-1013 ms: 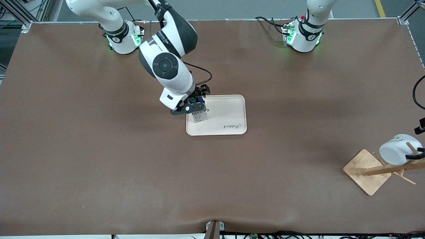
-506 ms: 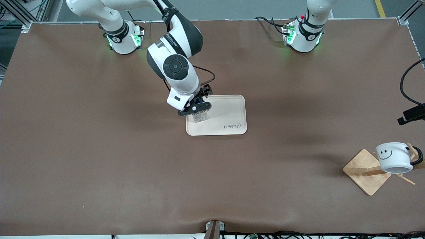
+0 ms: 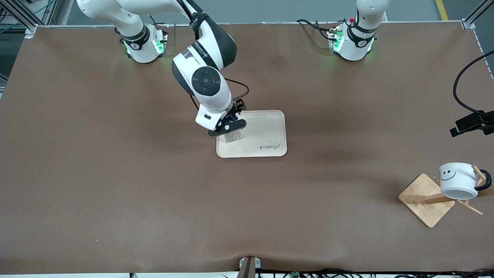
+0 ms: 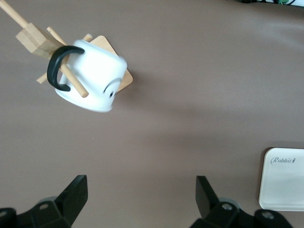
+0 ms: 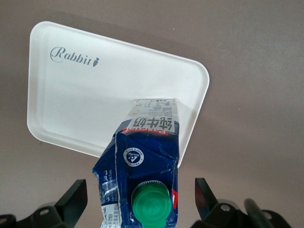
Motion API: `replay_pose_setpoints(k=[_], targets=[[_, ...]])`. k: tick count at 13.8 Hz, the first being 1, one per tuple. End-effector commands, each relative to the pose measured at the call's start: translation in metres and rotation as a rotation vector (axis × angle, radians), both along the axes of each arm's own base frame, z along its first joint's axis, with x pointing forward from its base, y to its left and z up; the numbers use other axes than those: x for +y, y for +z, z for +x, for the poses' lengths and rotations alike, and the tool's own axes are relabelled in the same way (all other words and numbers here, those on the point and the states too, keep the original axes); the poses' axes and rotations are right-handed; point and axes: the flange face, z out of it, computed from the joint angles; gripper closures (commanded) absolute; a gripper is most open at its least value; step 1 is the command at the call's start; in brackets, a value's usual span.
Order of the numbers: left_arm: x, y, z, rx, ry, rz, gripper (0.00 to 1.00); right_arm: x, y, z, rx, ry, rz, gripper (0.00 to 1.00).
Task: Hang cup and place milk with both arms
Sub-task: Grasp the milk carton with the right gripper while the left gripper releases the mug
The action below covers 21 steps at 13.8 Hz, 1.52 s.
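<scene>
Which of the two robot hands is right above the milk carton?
The right gripper, over the white tray: the milk carton stands there between its open fingers. The left gripper hangs open over the table's end near the hung cup.

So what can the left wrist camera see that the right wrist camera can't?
Only the left wrist view shows the white cup, hanging by its black handle on a peg of the wooden rack, with the left gripper open and empty above the table. Only the right wrist view shows the milk carton with its green cap, standing on the tray between the open jaws of the right gripper. Both show the pale tray with "Rabbit" written on it and the brown table.
</scene>
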Motion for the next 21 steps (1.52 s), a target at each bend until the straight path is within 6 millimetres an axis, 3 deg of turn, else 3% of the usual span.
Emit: replay_pose_setpoints(k=[1, 4, 5, 7, 8, 9, 12, 15, 17, 21], targets=[[-0.005, 0.009, -0.007, 0.0, 0.011, 0.017, 0.0, 0.009, -0.009, -0.005, -0.02, 0.039, -0.03, 0.0], [-0.009, 0.012, -0.007, -0.005, 0.006, 0.018, 0.0, 0.01, -0.023, -0.004, -0.029, 0.051, -0.05, 0.04], [-0.009, 0.012, -0.007, -0.006, 0.004, 0.02, 0.0, 0.013, -0.03, -0.006, -0.034, 0.075, -0.065, 0.29], [-0.012, 0.013, -0.008, -0.008, -0.004, 0.024, 0.0, 0.014, -0.03, -0.006, -0.04, 0.098, -0.069, 0.97], [-0.03, 0.022, -0.011, -0.022, -0.031, 0.041, 0.0, 0.014, -0.029, -0.006, -0.037, 0.099, -0.071, 1.0], [-0.031, 0.022, -0.011, -0.021, -0.028, 0.053, 0.0, 0.014, -0.026, -0.005, -0.041, 0.098, -0.066, 1.0], [-0.032, 0.033, -0.018, -0.034, -0.013, 0.098, 0.0, 0.016, 0.008, 0.007, -0.046, 0.079, -0.044, 1.0], [-0.043, 0.046, -0.029, -0.026, -0.014, 0.131, 0.0, -0.005, 0.044, 0.024, -0.008, 0.052, -0.067, 1.0], [-0.047, 0.052, -0.035, -0.018, -0.015, 0.139, 0.0, -0.033, 0.055, 0.038, 0.018, 0.014, -0.088, 1.0], [-0.062, 0.063, -0.047, -0.01, -0.04, 0.147, 0.0, -0.144, 0.095, 0.084, 0.047, -0.132, -0.089, 1.0]])
